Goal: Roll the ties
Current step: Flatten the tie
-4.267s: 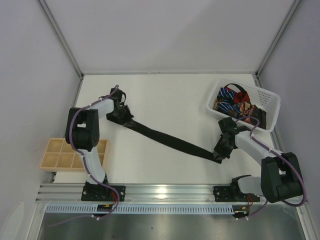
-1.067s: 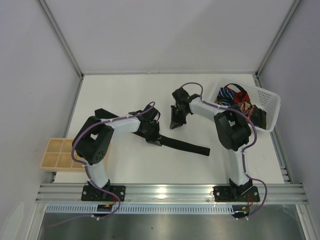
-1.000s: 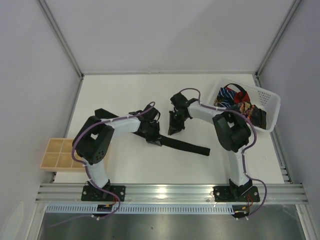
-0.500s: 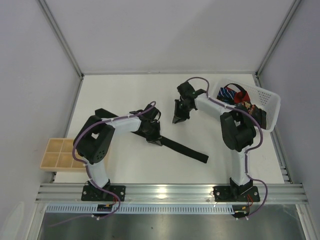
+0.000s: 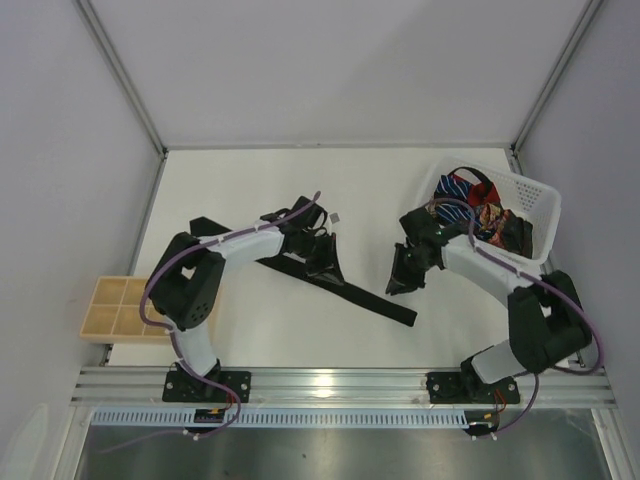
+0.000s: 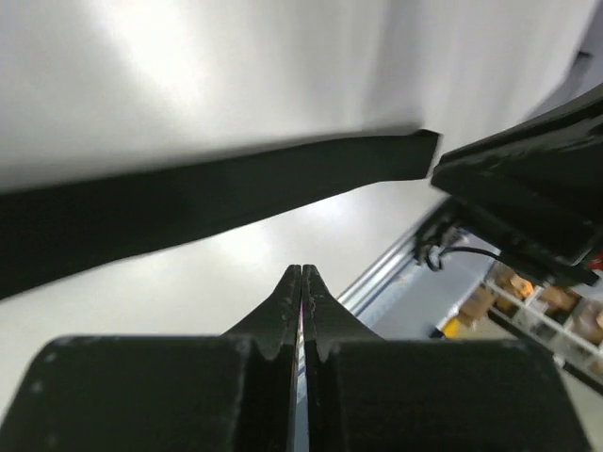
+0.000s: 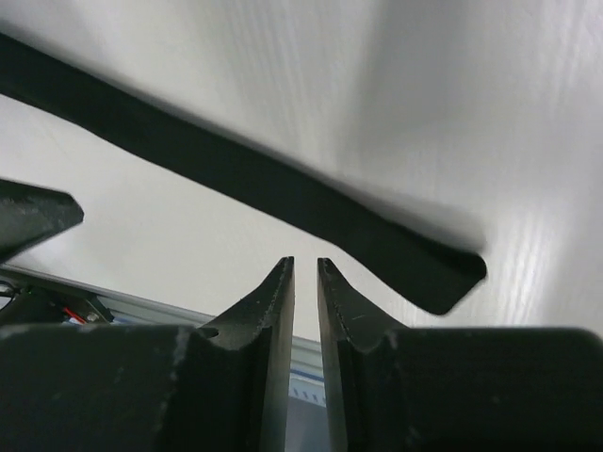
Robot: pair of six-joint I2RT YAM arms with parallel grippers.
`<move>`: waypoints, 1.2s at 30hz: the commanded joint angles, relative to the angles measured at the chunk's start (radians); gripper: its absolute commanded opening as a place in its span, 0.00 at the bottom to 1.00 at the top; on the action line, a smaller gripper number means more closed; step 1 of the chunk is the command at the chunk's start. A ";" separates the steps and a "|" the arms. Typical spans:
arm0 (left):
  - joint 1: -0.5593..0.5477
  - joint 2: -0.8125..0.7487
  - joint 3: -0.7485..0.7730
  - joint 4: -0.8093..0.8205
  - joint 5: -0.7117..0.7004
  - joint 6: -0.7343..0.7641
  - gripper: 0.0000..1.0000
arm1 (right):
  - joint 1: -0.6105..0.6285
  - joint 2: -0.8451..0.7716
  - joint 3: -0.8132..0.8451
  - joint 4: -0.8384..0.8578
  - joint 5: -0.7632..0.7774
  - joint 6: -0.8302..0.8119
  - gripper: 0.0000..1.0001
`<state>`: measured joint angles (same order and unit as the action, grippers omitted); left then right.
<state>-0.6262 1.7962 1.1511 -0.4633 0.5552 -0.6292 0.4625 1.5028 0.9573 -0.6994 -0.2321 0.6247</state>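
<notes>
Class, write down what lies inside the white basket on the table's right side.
Inside the basket lies a bundle of ties: blue-white striped, red, patterned. Their number is unclear; they overlap, and the right arm covers the near corner.

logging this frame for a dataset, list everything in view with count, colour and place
black tie: one, black, lying stretched out mid-table
other ties: several, blue-white striped, red, brown patterned, bundled in the basket
basket: one, white lattice, far right of table
tray: one, tan, compartmented, at the table's left edge
table: one, white
rail: one, silver, near edge
cables: two, purple, one along each arm
left arm: white and black, jaws shut near the black tie
right arm: white and black, jaws slightly apart, empty
</notes>
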 commanded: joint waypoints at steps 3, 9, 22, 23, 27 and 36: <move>-0.088 0.130 0.122 0.126 0.213 -0.041 0.03 | -0.045 -0.209 -0.152 -0.018 -0.012 0.098 0.21; -0.142 0.203 0.182 0.144 0.219 -0.066 0.02 | -0.062 -0.305 -0.321 0.049 -0.035 0.161 0.16; -0.142 0.177 0.210 0.055 0.163 -0.010 0.01 | -0.061 -0.277 -0.332 0.129 0.011 0.141 0.09; -0.141 0.172 0.208 0.049 0.160 -0.007 0.01 | -0.062 -0.298 -0.324 0.121 0.011 0.141 0.10; -0.139 0.163 0.202 0.043 0.143 0.000 0.01 | -0.065 -0.305 -0.290 0.100 0.019 0.125 0.11; -0.005 0.043 0.141 -0.070 -0.093 0.025 0.00 | -0.067 -0.097 -0.134 0.092 -0.022 -0.011 0.15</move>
<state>-0.7277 1.9480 1.3182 -0.4828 0.5823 -0.6338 0.4011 1.3373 0.7551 -0.6048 -0.2302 0.6907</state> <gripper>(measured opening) 0.010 0.152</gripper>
